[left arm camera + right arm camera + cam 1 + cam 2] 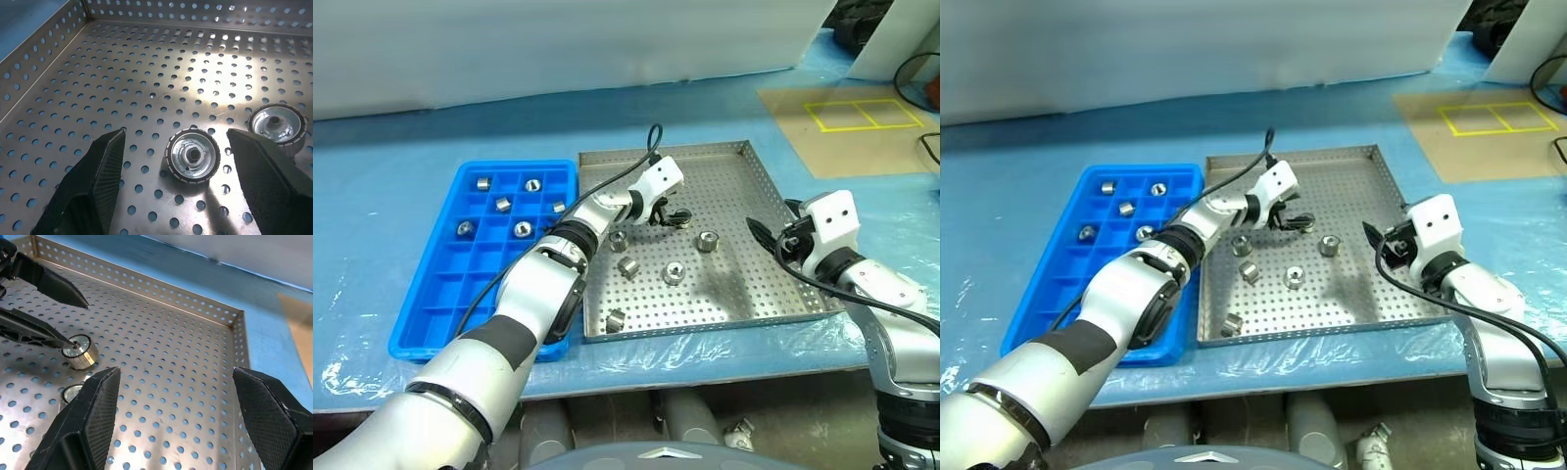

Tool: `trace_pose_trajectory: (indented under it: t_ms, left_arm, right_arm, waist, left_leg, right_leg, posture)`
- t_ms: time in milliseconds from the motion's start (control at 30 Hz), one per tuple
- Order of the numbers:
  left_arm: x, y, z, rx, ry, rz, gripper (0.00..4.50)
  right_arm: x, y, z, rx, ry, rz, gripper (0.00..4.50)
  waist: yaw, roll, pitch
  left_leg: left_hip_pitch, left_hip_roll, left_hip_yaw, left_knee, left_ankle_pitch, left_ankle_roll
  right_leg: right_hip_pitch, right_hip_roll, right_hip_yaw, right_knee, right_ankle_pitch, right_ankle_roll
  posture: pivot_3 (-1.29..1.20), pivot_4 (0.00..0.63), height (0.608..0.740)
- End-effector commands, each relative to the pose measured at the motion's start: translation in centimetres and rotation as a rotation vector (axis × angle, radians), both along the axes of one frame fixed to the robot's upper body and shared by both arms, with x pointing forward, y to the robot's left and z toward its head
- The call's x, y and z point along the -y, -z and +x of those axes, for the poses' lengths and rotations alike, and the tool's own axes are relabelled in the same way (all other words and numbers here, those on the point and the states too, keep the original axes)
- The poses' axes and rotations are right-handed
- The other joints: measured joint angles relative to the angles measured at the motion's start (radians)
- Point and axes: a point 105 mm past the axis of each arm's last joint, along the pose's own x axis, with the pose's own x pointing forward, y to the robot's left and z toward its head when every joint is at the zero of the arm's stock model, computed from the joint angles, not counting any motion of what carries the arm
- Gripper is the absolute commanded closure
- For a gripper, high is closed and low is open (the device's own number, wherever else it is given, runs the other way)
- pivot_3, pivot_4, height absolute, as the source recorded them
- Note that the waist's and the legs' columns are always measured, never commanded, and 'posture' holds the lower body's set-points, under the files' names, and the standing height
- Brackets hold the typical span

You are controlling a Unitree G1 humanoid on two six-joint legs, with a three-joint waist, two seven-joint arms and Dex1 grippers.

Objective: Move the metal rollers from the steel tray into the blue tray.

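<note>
The steel tray (691,152) lies at the centre, with the blue tray (423,311) touching its left side. Several metal rollers (674,271) are scattered on the steel tray, and several more (503,204) sit in the blue tray's far compartments. My left gripper (176,131) is open and low over the steel tray's far middle. One roller (191,155) lies between its fingers, untouched, and another (277,123) lies just outside one finger. My right gripper (176,372) is open and empty, hovering over the tray's right side.
Blue plastic sheeting (391,176) covers the table. A brown board with yellow tape (862,116) lies at the far right. White panels (558,49) stand along the back. The steel tray's near edge (705,328) is close to the table's front edge.
</note>
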Motion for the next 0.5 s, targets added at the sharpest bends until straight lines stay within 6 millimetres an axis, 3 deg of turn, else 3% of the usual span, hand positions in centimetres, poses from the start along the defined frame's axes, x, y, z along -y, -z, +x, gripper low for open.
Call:
trace_pose_trajectory:
  t_ms: [33,500]
  left_arm:
    - [0.7,-0.1,-0.2,0.018,0.003,0.008,0.98]
    - [-0.6,2.7,0.2,-0.021,-0.105,0.117,0.98]
  right_arm:
    - [0.1,-1.4,-0.5,0.059,0.016,-0.002,0.76]
    - [0.7,-1.1,-0.7,0.068,0.071,-0.016,0.76]
  waist:
    - [-0.009,0.000,0.000]
    - [-0.076,0.001,0.000]
  left_leg:
    - [0.000,-0.001,0.001,0.000,-0.001,0.001]
    - [0.000,-0.003,0.004,0.002,-0.004,0.006]
  right_leg:
    - [0.000,-0.001,0.000,-0.001,0.000,0.000]
    - [0.002,-0.003,0.001,-0.005,0.000,0.000]
  posture:
    - [-0.68,0.150,0.740]
    - [-0.69,0.150,0.740]
